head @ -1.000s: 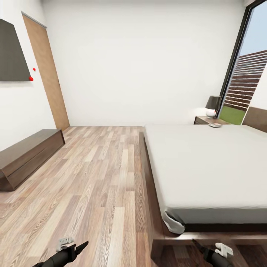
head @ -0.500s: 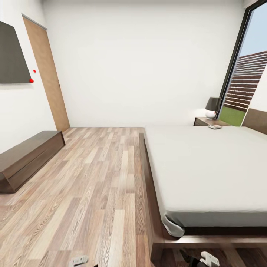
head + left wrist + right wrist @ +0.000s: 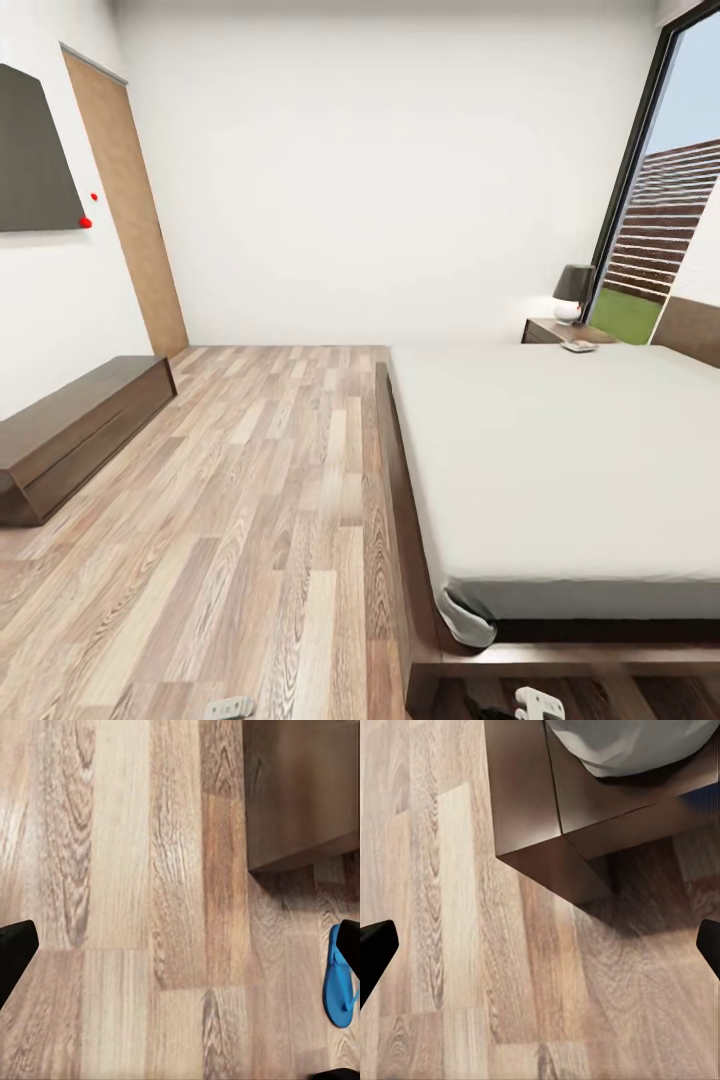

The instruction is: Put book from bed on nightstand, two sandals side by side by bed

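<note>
White walls and a brown plank floor [image 3: 260,500] make up the bedroom, with a tall dark-framed window [image 3: 660,190] at the far right. Most of the right side is taken by the bed [image 3: 560,460], a pale mattress on a dark wooden frame, with a small flat object, likely the book, on its top at the far edge. Beyond its far corner stands a nightstand [image 3: 552,330] bearing a lamp [image 3: 573,292]. Against the left wall sits a long low dark cabinet [image 3: 75,430], with a dark panel [image 3: 35,155] on the wall above it and a wooden door [image 3: 125,200] further along. Seen from the left wrist, the left gripper [image 3: 180,952] hangs over bare floor with its jaws spread wide, and one blue sandal [image 3: 339,979] lies on the planks beside a corner of the bed frame. The right gripper [image 3: 540,949], jaws likewise spread wide, hangs above the floor near the same corner of the frame.
</note>
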You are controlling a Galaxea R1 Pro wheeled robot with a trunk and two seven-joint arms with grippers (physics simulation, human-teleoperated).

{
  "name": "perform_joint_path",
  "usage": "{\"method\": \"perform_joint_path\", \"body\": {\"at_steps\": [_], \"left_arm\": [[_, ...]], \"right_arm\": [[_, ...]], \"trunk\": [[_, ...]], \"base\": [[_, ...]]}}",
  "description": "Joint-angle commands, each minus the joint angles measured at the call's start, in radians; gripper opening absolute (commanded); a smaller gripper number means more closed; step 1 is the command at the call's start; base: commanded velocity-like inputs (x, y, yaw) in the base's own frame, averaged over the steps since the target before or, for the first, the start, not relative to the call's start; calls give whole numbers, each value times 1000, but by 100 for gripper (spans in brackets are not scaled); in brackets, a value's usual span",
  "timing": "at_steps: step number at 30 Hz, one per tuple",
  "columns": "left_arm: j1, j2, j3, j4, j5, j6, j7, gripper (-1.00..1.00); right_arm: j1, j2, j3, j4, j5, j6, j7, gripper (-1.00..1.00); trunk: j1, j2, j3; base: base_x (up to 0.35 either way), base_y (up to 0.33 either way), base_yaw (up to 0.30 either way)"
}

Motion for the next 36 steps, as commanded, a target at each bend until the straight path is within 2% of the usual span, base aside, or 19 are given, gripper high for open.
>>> {"method": "perform_joint_path", "body": {"at_steps": [1,21,26,36], "left_arm": [[-1,0,5,1,-5,-4,-3,100],[4,0,5,1,-5,-4,-1,100],[4,0,5,1,-5,-4,-1,100],[4,0,5,1,-5,-4,-1,100]], "right_arm": [[-1,0,9,4,-9,-5,7,100],[-1,-2,7,4,-11,-5,8,100],[-2,-4,7,4,-11,-5,8,100],[-1,-4,7,4,-11,-5,8,100]], "trunk": [[-4,7,2],[-81,147,65],[-81,147,65],[-81,147,65]], "base": [[0,0,0],[0,0,0],[0,0,99],[0,0,280]]}}
